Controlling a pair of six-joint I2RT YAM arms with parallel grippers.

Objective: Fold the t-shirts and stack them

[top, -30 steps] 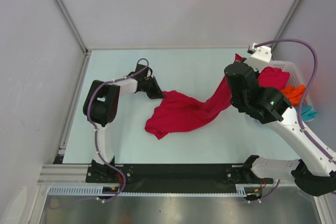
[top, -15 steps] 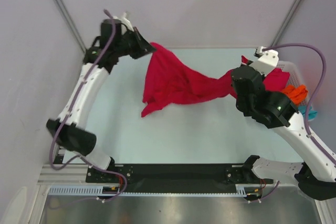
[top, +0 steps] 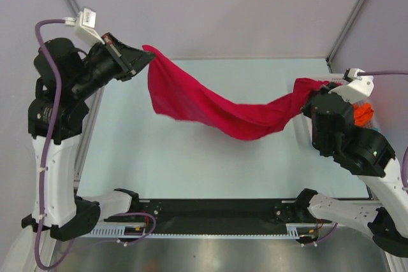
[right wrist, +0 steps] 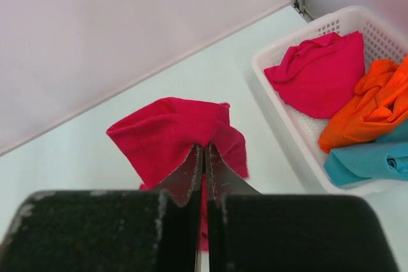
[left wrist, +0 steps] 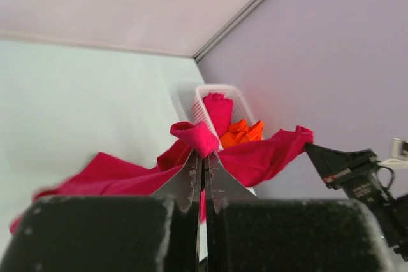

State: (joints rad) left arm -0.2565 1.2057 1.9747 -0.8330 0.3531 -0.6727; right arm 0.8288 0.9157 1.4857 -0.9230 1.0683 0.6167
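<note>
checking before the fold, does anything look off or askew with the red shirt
The red shirt hangs bunched and sagging between the left pincer and right pincer, not spread flat. Nothing else stands out.

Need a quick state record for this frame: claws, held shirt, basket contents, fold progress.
left claw: shut on one end of the red t-shirt, raised at far left
right claw: shut on the other end
red t-shirt: hangs between the claws, sagging mid-span
basket: right side; holds second red shirt, orange shirt, teal shirt
fold: not yet done
</note>
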